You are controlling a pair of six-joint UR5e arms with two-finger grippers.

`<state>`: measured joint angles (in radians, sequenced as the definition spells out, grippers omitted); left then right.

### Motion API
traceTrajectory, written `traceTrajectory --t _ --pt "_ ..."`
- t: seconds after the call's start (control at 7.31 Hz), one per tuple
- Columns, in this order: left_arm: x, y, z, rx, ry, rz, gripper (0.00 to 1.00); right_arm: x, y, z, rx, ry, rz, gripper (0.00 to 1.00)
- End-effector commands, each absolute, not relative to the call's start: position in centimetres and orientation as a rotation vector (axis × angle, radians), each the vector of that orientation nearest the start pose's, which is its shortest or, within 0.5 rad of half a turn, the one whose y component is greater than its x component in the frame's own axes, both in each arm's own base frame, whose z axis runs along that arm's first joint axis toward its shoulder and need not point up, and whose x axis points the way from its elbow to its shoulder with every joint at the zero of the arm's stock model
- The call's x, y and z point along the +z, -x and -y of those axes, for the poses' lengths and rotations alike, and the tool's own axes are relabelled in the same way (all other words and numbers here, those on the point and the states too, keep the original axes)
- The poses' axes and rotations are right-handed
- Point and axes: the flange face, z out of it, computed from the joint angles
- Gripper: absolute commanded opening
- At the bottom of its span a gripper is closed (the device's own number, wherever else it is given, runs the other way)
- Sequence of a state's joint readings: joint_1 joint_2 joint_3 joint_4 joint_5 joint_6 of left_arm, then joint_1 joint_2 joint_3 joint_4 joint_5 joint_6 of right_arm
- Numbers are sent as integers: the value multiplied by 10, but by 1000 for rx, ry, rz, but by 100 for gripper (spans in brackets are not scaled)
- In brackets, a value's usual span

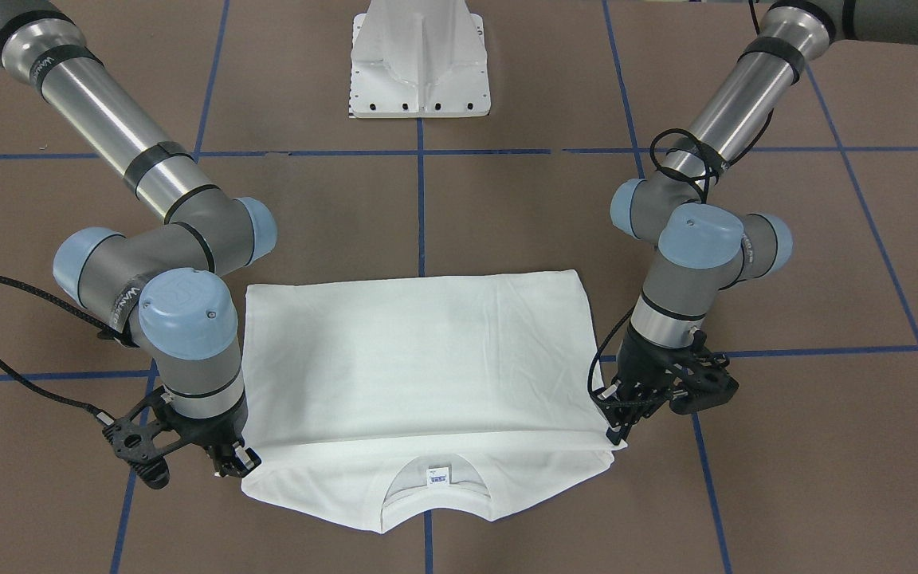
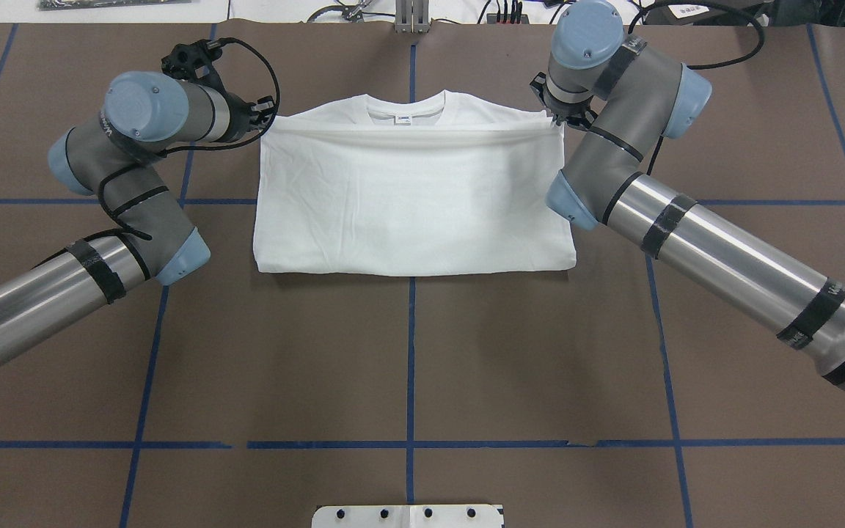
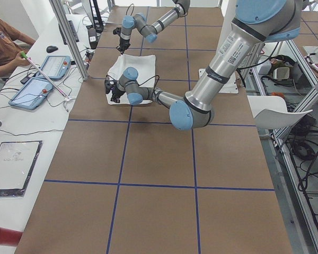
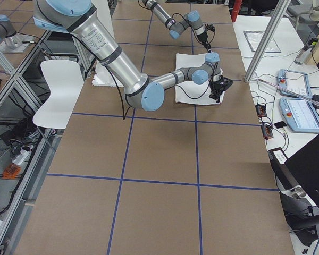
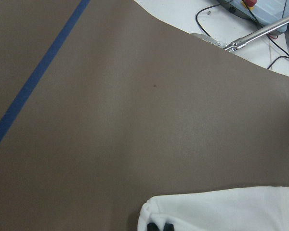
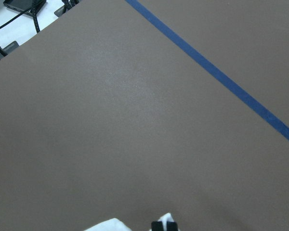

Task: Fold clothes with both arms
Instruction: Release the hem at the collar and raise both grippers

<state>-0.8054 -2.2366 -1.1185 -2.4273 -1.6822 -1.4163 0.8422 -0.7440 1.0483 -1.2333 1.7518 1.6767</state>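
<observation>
The white T-shirt (image 1: pixel 419 359) lies flat on the brown counter (image 2: pixel 408 352), in the middle and on the side away from the white pedestal base (image 1: pixel 421 60). Its lower half is doubled up over the chest, and the top layer's edge runs in a straight, taut line just short of the ribbed collar (image 1: pixel 437 498). That leaves the collar and the small neck label (image 1: pixel 437 477) uncovered. The left gripper (image 1: pixel 615 434) is down at one end of that edge, its jaws pinched narrow on the corner of the cloth. The right gripper (image 1: pixel 237 465) is at the other end, likewise clamped on the fabric. In each wrist view the black fingertips (image 5: pixel 153 226) sit close together at the bottom of the picture with white cloth between and around them. Both arms reach out from the base side, wrists bent steeply downward. Blue tape lines (image 2: pixel 409 367) cross the counter, and one runs under the shirt's middle.
</observation>
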Motion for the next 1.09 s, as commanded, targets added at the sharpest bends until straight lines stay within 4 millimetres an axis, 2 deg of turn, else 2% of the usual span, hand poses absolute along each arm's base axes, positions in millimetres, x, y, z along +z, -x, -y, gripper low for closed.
traceTrajectory --t 0.0,0.14,0.27,0.41,0.55,0.68,0.96 --pt "370 -457 653 -526 -413 -1003 39 355 465 692 855 -66 677 33" --pt "370 -457 653 -526 -413 -1003 43 354 465 692 853 -68 679 49" --pt "369 -454 655 -530 -417 -1005 43 354 463 693 858 -68 678 50" --pt "369 -443 662 -540 -425 -1008 43 348 461 693 865 -72 690 51" --pt "365 -436 665 -524 -447 -1017 44 331 456 688 863 -81 728 57" --pt "364 -432 665 -520 -461 -1038 44 321 443 671 857 -82 767 61" --pt "361 -427 664 -522 -469 -1047 44 324 435 592 866 -43 837 67"
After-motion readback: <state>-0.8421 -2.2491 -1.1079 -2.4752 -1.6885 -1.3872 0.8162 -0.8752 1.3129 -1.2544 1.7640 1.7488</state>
